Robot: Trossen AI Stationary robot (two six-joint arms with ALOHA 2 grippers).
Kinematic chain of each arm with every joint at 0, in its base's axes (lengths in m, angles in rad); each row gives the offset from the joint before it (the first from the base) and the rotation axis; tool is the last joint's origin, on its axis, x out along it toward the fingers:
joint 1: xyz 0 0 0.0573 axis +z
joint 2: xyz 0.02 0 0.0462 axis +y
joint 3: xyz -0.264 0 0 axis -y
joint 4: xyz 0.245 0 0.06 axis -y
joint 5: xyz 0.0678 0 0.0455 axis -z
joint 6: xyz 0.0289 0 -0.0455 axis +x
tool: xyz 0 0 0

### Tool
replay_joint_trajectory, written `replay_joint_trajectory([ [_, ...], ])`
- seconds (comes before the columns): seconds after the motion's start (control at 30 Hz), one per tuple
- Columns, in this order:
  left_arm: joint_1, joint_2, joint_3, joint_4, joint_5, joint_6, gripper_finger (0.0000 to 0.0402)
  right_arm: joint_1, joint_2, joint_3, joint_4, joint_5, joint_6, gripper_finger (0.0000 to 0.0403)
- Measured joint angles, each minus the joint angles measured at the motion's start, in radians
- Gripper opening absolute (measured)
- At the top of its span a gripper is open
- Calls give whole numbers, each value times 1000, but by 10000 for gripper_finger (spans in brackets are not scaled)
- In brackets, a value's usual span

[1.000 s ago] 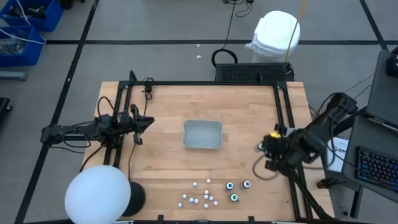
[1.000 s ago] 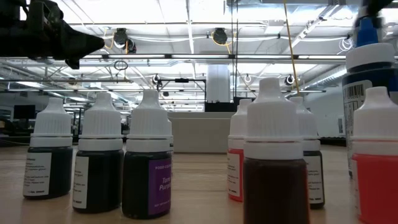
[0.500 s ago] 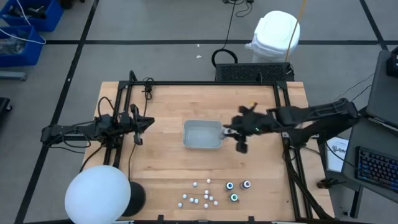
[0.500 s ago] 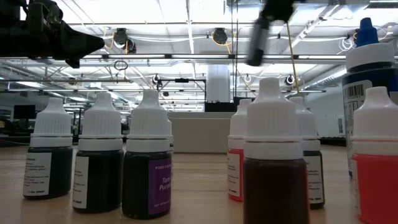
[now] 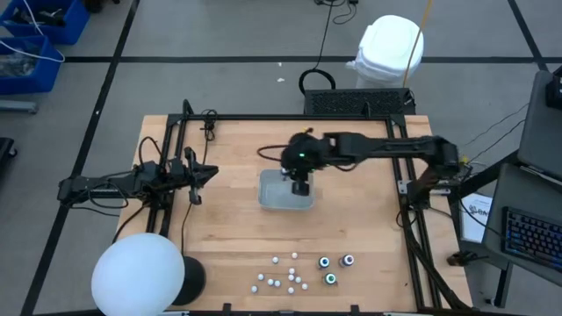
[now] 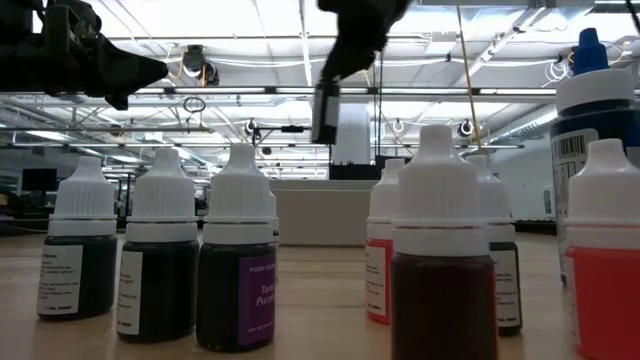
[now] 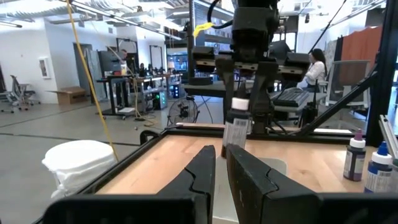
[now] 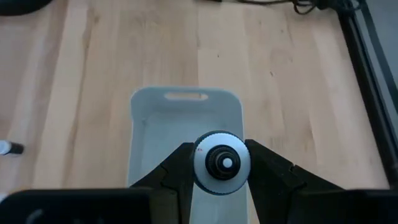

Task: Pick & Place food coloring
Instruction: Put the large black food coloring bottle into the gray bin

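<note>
Since 0.5 s ago the right arm has swung further across the wooden bench [image 5: 228,219]: its gripper [image 5: 300,180] was off the tray's right edge, now it hangs over the pale grey rectangular plastic tray [image 5: 274,200] at bench centre. Jaws clamped on a small dark food coloring bottle with white cap [image 8: 222,162], held upright above the tray and clear of its floor; right wrist view looks straight down on the cap w/ tray interior beneath. Low view shows the bottle hanging in the air behind the front row of bottles.

Left gripper [image 5: 198,173] waits at the bench's left side, unchanged, jaws nearly together and gripping nothing.

Rest of the food coloring sits near the front edge: three dark-ringed bottles [image 5: 331,265] w/ teal, white, green centres, close together, and just left of them a loose cluster of white-capped bottles [image 5: 283,276]. All well apart from the tray.
</note>
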State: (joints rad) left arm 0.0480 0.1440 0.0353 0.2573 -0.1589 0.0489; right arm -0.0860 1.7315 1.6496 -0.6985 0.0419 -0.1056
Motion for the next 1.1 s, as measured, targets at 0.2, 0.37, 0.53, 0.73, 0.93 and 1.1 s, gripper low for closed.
replay_joint_trajectory([
  [0.2,0,0,0,0,0,0,47,-1,105,115,27,-39,-47,110],
  [0.37,0,0,0,0,0,0,47,-5,167,119,89,-50,-64,110],
  [0.53,0,0,0,0,0,0,47,-7,211,119,92,-43,-57,110],
  [0.73,0,0,0,0,-9,30,47,-6,250,119,106,-44,-41,110],
  [0.93,0,0,0,0,-10,28,47,-6,292,118,126,-42,-30,115],
  [1.1,0,0,0,-1,-17,32,47,-6,344,118,149,-43,-27,110],
])
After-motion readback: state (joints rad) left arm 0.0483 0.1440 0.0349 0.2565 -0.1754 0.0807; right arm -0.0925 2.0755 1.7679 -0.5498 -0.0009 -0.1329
